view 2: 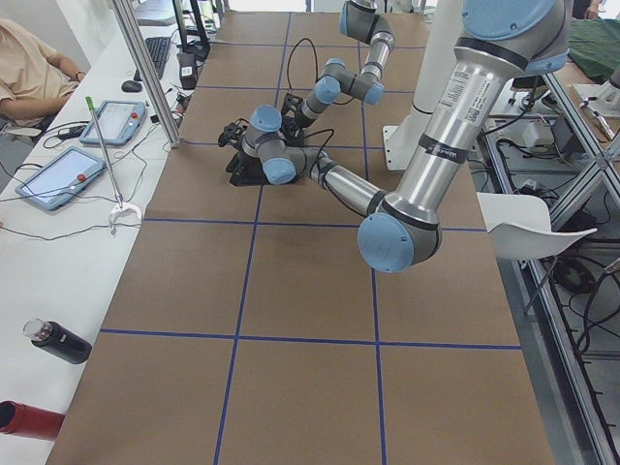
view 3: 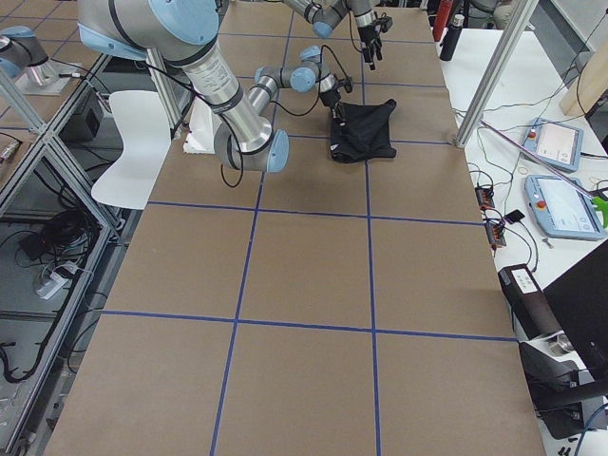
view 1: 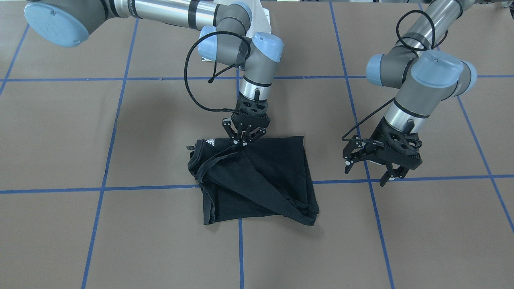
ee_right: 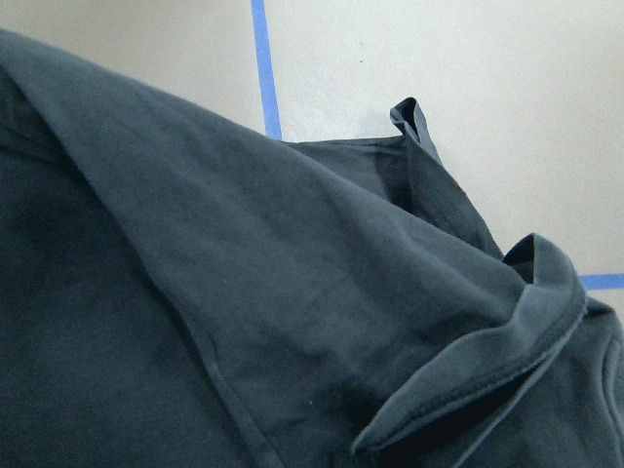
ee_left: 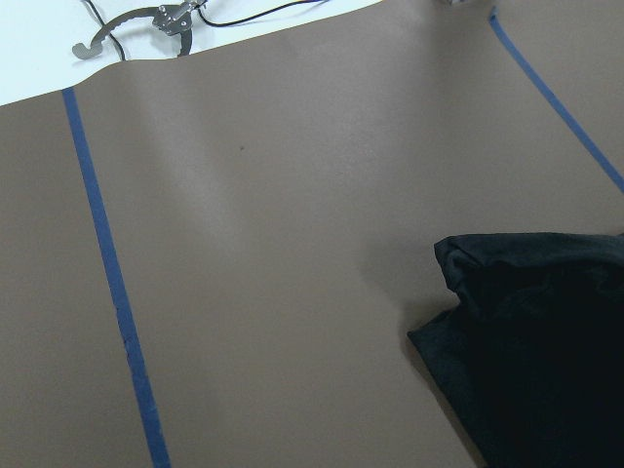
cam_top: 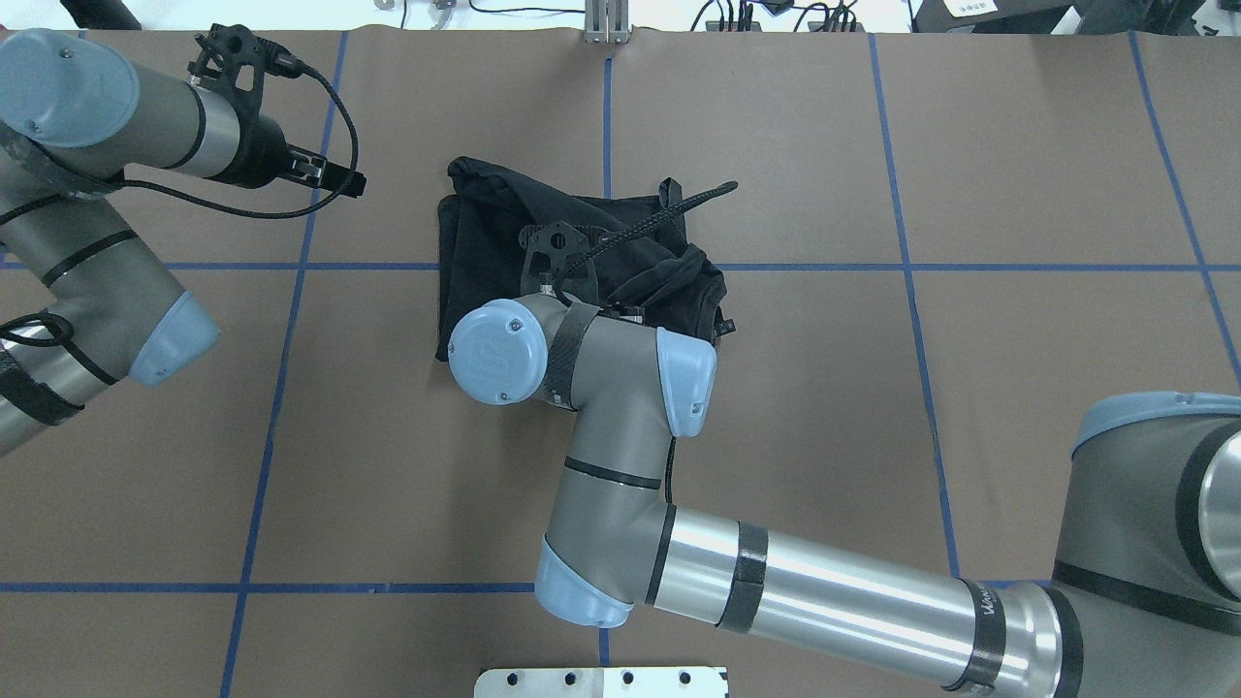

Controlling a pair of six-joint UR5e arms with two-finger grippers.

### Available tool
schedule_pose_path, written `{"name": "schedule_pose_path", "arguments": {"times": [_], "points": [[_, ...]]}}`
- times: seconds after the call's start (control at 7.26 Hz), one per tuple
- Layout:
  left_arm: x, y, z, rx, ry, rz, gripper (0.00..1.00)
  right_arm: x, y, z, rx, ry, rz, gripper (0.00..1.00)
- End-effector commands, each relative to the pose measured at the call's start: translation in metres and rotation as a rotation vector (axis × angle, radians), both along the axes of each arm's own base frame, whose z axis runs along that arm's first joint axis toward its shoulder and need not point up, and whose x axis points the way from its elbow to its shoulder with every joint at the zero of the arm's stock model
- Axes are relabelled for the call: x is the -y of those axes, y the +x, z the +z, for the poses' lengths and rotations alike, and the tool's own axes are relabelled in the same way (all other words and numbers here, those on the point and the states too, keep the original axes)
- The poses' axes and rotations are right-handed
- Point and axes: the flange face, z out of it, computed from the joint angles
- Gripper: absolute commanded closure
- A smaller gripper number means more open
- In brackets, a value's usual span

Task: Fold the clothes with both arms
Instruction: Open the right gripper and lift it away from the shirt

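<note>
The black T-shirt (view 1: 257,180) lies crumpled and partly folded on the brown table, its small white logo (view 1: 211,142) by the collar facing up. My right gripper (view 1: 241,140) is shut on a pinch of its cloth near the collar edge, and a ridge of fabric is drawn up to it. In the overhead view the right arm's wrist covers part of the shirt (cam_top: 494,228). The right wrist view is filled by dark cloth and the collar (ee_right: 487,361). My left gripper (view 1: 366,174) hangs open and holds nothing, off to the shirt's side. A corner of the shirt (ee_left: 546,341) shows in the left wrist view.
Blue tape lines (view 1: 241,249) divide the brown table cover into squares. The white pedestal base (cam_top: 601,682) sits at the near edge. Beside the table, a bench holds tablets (view 2: 58,174) and bottles (view 2: 58,341), and a person (view 2: 29,68) sits there.
</note>
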Motion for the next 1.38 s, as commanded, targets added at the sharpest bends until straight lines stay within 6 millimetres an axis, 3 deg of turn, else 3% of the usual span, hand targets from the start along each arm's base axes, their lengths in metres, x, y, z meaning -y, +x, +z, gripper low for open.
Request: {"name": "schedule_pose_path", "arguments": {"times": [0.0, 0.14, 0.28, 0.55, 0.69, 0.83, 0.96, 1.24], "points": [[0.0, -0.001, -0.001, -0.002, 0.002, -0.002, 0.0, 0.058, 0.039, -0.007, 0.046, 0.029, 0.073, 1.0], [0.0, -0.002, -0.001, -0.006, -0.005, -0.006, 0.0, 0.092, 0.066, -0.003, 0.023, 0.037, 0.096, 1.0], [0.0, -0.002, -0.003, -0.011, -0.009, -0.01, 0.0, 0.123, 0.079, 0.011, 0.015, 0.029, 0.131, 1.0], [-0.001, -0.002, -0.002, -0.009, -0.011, -0.01, 0.0, 0.178, 0.077, 0.064, 0.054, 0.065, 0.178, 1.0], [-0.001, -0.002, -0.002, -0.01, -0.01, -0.01, 0.0, 0.185, 0.077, 0.074, 0.037, 0.067, 0.173, 1.0], [-0.001, -0.002, -0.002, -0.01, -0.01, -0.01, 0.0, 0.185, 0.077, 0.074, 0.042, 0.071, 0.172, 0.01], [-0.001, -0.002, -0.002, -0.01, -0.01, -0.01, 0.0, 0.186, 0.078, 0.064, 0.061, 0.063, 0.165, 0.0], [-0.004, -0.008, -0.013, -0.016, 0.007, 0.003, 0.0, 0.209, 0.117, 0.031, 0.175, -0.024, 0.038, 0.0]]}}
